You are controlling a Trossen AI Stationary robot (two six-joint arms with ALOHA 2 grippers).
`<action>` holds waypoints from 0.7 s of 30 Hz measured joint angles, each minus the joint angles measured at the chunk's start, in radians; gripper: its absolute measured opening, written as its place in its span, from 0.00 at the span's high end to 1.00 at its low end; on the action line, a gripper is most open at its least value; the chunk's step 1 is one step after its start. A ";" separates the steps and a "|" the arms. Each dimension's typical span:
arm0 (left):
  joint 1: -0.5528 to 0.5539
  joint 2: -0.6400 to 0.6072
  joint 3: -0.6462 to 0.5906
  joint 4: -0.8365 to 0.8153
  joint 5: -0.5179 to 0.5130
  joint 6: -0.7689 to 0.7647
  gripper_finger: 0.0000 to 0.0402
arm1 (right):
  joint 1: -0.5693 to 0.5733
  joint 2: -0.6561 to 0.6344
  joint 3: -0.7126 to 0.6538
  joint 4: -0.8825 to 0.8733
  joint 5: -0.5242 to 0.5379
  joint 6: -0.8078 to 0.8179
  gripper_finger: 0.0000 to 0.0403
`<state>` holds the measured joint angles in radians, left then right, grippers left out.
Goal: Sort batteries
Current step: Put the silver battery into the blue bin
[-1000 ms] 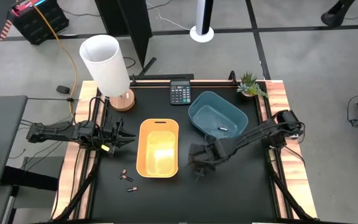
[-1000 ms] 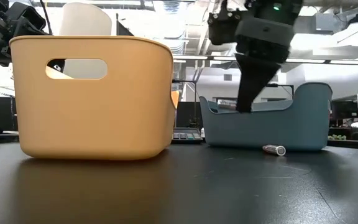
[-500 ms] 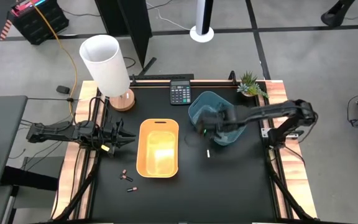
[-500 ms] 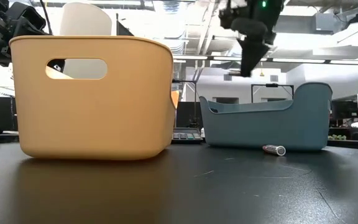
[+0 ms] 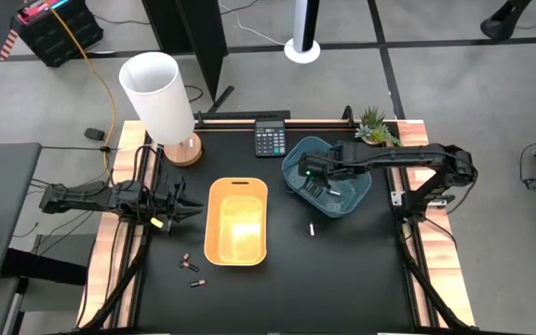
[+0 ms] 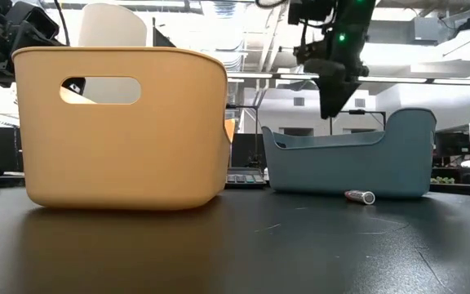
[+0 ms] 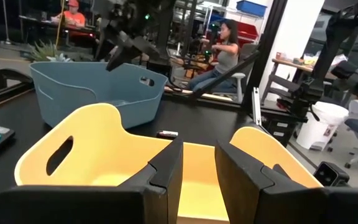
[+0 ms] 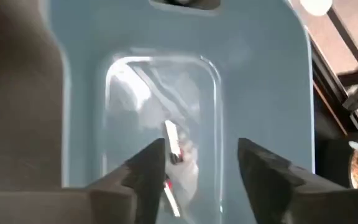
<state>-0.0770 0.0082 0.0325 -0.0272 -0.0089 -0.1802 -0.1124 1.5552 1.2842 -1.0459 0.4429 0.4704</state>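
The step in hand is judged to be a drop into the blue bin (image 5: 328, 177): the right pincer (image 5: 311, 173) is held above that bin's hollow, its fingers spread apart with nothing seen between them, and in the right wrist view two white batteries (image 8: 173, 142) are seen lying on the glossy bin floor directly beneath the gap. A further white battery (image 5: 312, 229) lies on the black surface (image 5: 361, 270) just outside the blue bin, between it and the yellow bin (image 5: 237, 221); in the low view it shows as a short silvery cylinder (image 6: 360, 196) resting on its side. Three dark brownish batteries (image 5: 190, 265) are seen well apart from the bins, near the front-left corner of the yellow bin. The next move is judged to call for a reach to one of these loose cells, and because they are small, smooth and round, a low, centred pinch across the barrel would be needed to stop them rolling away. The left pincer (image 7: 196, 163) is parked beside the yellow bin, its fingers slightly parted and empty. Both bins are of smooth moulded plastic with rounded corners and cut-out handles; the surface is matte and dark. A black calculator (image 5: 269, 140) lies at the far edge.
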 joint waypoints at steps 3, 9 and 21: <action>0.000 0.001 0.000 -0.005 0.005 -0.005 0.77 | 0.058 -0.020 0.000 0.081 0.000 0.000 0.39; 0.000 0.011 0.000 -0.007 0.010 0.013 0.77 | 0.257 -0.005 0.001 0.260 0.000 -0.001 0.38; 0.000 0.018 0.000 -0.007 0.008 0.015 0.77 | 0.558 0.223 0.001 0.266 0.001 0.550 0.46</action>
<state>-0.0769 0.0261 0.0326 -0.0343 -0.0010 -0.1650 0.4453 1.7781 1.2854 -0.7802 0.4442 1.0200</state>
